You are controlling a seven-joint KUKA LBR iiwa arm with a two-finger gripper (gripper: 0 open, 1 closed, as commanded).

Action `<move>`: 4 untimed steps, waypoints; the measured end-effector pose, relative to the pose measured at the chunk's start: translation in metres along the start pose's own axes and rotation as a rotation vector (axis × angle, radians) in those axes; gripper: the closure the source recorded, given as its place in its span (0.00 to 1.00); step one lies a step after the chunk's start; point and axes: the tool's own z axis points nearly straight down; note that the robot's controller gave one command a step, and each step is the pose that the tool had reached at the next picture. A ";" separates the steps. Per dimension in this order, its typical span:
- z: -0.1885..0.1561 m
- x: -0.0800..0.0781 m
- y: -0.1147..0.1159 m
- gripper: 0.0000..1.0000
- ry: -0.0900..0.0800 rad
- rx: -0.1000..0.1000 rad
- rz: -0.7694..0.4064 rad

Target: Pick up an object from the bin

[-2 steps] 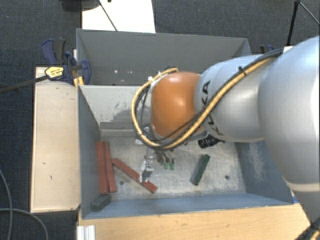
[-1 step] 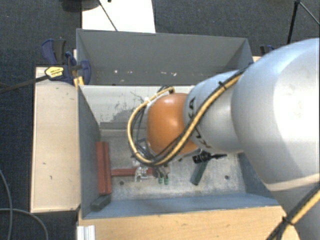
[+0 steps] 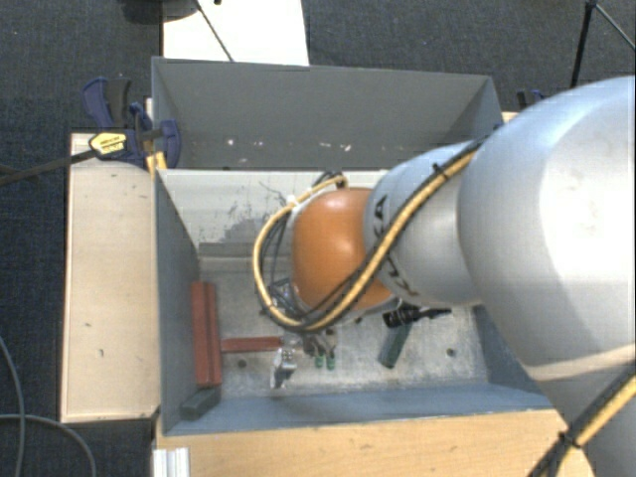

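Low by bin front wall, beside thin red stick. Cannot tell gripper state. No lift seen; pick pending.

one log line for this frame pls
arm: down in bin | gripper: low, by red stick right end | near: long red block, dark green tool | held: cannot tell

The metal bin is matt, the orange cover glossy.

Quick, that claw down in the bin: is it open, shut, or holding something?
Gripper: cannot be told, open or shut; it hangs low in the bin, just right of a small flat red piece.
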 end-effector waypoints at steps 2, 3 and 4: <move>0.000 0.000 0.000 0.00 0.000 0.000 0.001; -0.001 0.019 0.029 1.00 -0.001 -0.001 -0.227; -0.001 0.019 0.029 1.00 -0.001 -0.001 -0.225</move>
